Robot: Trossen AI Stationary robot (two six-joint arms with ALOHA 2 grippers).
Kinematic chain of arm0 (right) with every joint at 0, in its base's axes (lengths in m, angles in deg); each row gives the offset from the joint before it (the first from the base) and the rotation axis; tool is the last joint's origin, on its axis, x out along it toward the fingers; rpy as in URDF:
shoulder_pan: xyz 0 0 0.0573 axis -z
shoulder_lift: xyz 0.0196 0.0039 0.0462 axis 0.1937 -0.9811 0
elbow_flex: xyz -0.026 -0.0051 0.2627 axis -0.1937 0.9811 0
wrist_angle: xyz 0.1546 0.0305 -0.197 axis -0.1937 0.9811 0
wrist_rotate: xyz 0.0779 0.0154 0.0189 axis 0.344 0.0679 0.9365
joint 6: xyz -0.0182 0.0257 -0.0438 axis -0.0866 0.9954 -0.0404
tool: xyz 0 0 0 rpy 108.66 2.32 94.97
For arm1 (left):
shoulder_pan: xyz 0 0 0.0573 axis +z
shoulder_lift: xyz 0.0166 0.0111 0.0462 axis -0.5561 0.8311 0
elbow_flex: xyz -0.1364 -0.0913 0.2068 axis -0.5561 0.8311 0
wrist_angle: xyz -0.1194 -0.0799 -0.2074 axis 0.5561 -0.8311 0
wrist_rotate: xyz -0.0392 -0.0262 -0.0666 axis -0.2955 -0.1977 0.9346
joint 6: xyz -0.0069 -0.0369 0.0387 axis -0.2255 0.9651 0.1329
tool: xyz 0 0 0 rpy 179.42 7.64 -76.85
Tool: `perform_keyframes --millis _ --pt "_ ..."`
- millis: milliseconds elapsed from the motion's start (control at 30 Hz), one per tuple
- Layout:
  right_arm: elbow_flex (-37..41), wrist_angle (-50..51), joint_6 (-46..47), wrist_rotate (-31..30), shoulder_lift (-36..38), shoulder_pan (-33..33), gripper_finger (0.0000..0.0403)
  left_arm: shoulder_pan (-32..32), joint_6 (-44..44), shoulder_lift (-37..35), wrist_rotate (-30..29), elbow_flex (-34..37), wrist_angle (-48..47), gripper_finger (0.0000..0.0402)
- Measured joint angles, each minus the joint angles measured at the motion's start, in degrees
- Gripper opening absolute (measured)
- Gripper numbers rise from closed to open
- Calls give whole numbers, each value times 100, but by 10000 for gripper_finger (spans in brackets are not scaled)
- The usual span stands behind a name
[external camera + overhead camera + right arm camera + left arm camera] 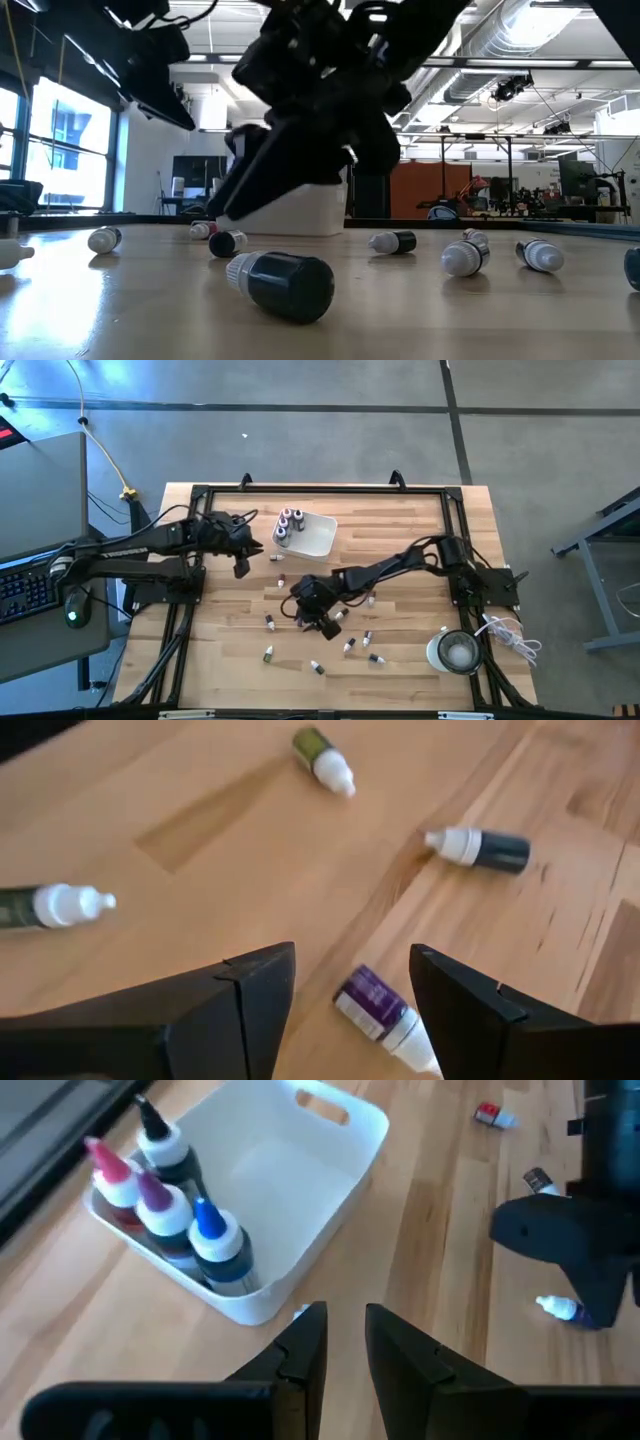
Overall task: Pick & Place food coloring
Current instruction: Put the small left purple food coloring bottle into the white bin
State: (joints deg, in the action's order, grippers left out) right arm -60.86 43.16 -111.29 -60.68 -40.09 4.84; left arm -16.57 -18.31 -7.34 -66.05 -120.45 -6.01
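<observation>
The right gripper [350, 995], jaws apart, hangs low over a purple-labelled food coloring bottle [385, 1018] lying at table centre, while the left gripper [345, 1345], jaws slightly apart, waits beside the white tray [318, 540] at eleven o'clock.

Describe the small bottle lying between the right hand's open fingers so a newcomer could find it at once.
Start at the right hand, low over the middle of the wooden table. Between its two dark fingers lies the purple-labelled bottle. The green-bodied bottle and dark-bodied bottle lie farther off.
</observation>
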Motion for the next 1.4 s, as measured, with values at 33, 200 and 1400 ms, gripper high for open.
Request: perform_keyframes --millis 33,200,1400 --pt "-3 0 -2 0 -51 6 193 0 -1 76 75 0 -16 72" --pt "-9 19 -147 -270 -213 33 193 -1 -6 510 319 0 -39 72" --pt "-247 -377 1496 -2931 -182 -154 71 0 -129 1659 -411 -2 14 172"
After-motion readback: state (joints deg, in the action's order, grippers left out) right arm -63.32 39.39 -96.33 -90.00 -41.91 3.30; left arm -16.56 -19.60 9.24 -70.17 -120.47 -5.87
